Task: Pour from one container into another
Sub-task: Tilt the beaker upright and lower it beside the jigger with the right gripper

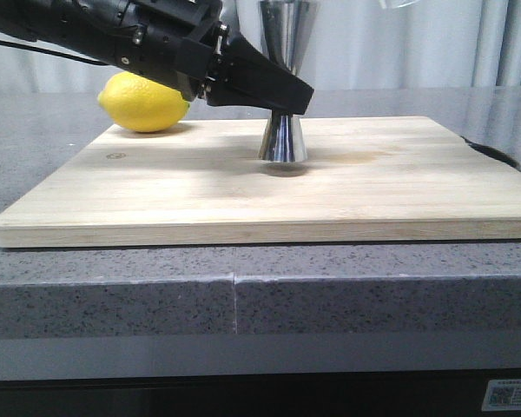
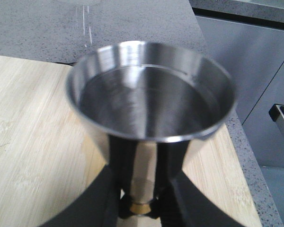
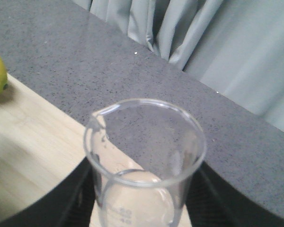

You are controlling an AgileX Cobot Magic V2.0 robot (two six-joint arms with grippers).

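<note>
The steel jigger [image 1: 283, 135] stands upright on the wooden board [image 1: 156, 195], its base on the wood. My left gripper [image 1: 282, 97] reaches in from the left and is shut on its narrow waist. In the left wrist view the jigger's upper cup [image 2: 151, 90] fills the picture, with the gold waist between the fingers of the left gripper [image 2: 142, 208]. The clear glass beaker [image 3: 144, 161] with white marks sits between the black fingers [image 3: 78, 196] of my right gripper [image 3: 144, 205], which is shut on it. A sliver of clear glass [image 1: 399, 3] shows at the front view's top edge.
A yellow lemon [image 1: 143, 102] lies on the board's far left corner, behind my left arm. The board rests on a grey speckled counter [image 1: 113, 295]. Grey curtains [image 1: 417, 43] hang behind it.
</note>
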